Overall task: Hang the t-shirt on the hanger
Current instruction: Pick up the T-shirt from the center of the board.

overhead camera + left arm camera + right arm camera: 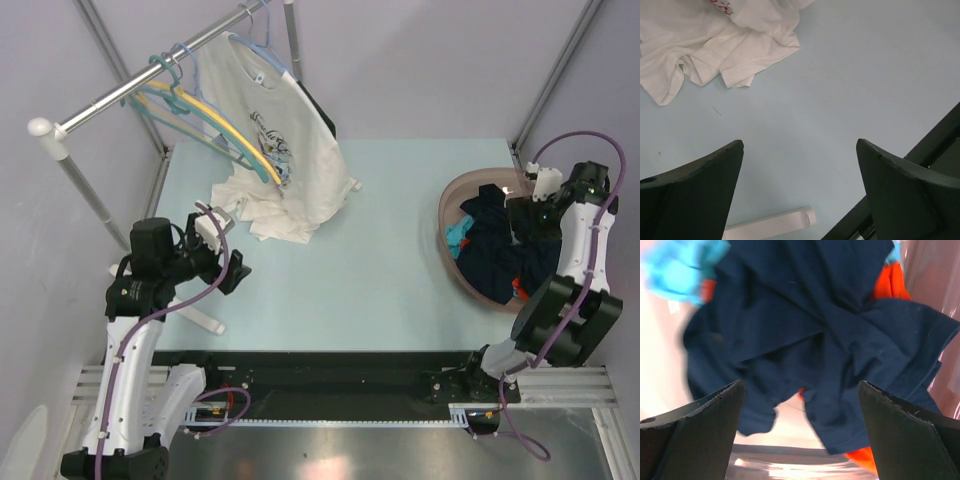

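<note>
Navy cotton sets my starting point: the t-shirt (815, 340) lies crumpled in the brown basket (443, 215) at the table's right, over an orange garment (890, 280); my right gripper (800, 390) hangs just above it, jaws wide, gripping nothing; the teal hanger (168, 72) sits on the rail (110, 97) at far left, well apart; I judge nothing done, with pick, carry and threading all left; my left gripper (800, 145) is spread wide over the pale-blue tabletop (400, 290); a white printed t-shirt (270, 140) droops from the rail onto it; grey walls enclose the cell.
</note>
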{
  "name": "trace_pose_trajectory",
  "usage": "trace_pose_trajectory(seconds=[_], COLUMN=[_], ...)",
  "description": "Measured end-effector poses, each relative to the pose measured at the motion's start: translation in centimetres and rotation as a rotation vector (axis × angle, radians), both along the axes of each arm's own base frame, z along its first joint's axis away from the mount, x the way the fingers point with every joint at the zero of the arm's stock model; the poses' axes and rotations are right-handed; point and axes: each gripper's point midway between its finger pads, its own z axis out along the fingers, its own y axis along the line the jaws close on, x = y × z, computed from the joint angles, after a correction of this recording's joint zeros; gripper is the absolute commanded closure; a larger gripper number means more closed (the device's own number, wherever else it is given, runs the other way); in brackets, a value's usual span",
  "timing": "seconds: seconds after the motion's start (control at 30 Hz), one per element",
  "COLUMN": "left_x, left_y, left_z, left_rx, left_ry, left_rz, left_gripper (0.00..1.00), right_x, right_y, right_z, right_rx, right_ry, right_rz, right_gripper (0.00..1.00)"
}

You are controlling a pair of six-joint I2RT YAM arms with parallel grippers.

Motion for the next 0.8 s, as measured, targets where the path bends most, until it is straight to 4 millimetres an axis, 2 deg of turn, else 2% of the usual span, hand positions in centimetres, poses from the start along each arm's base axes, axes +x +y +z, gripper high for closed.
trace_pose_trajectory(seconds=[0.03, 0.17, 0.23, 0.43, 0.53, 0.57, 0.63, 0.67, 0.8], left_x=[-0.1, -0.5, -0.6, -0.9, -0.9, -0.9, -0.9, -0.9, -0.8], left_y=[-0.2, -0.6, -0.8, -1.0, -1.0, -1.0, -1.0, -1.1, -1.1], left_z=[0.0, 0.0, 0.0, 0.0, 0.0, 0.0, 0.1, 0.2, 0.8], left_rx=[-0.002, -0.011, -0.016, -0.024, -0.024, -0.024, -0.024, -0.024, -0.025], left_ry=[0.001, 0.003, 0.006, 0.01, 0.009, 0.01, 0.009, 0.008, -0.006], left_rz=[-0.014, -0.047, -0.058, -0.071, -0.071, -0.071, -0.071, -0.071, -0.072], left_gripper=[0.0, 0.0, 0.0, 0.0, 0.0, 0.0, 0.0, 0.0, 0.0], right_x=[-0.1, 0.3, 0.7, 2.1, 2.5, 2.6, 2.8, 2.9, 3.0], right_y=[-0.3, -2.2, -2.5, -2.8, -2.5, -2.4, -2.1, -1.9, -1.5], right_z=[-0.2, -3.2, -4.1, -6.0, -6.5, -6.7, -7.3, -7.8, -8.8], right_rx=[-0.001, -0.016, -0.017, -0.013, -0.013, -0.014, -0.015, -0.011, 0.001], right_ry=[0.005, 0.067, 0.08, 0.094, 0.104, 0.108, 0.123, 0.135, 0.166], right_rz=[-0.008, -0.033, -0.037, -0.039, -0.039, -0.037, -0.023, -0.023, -0.011], right_gripper=[0.0, 0.01, 0.05, 0.35, 0.54, 0.68, 0.82, 0.98, 1.0])
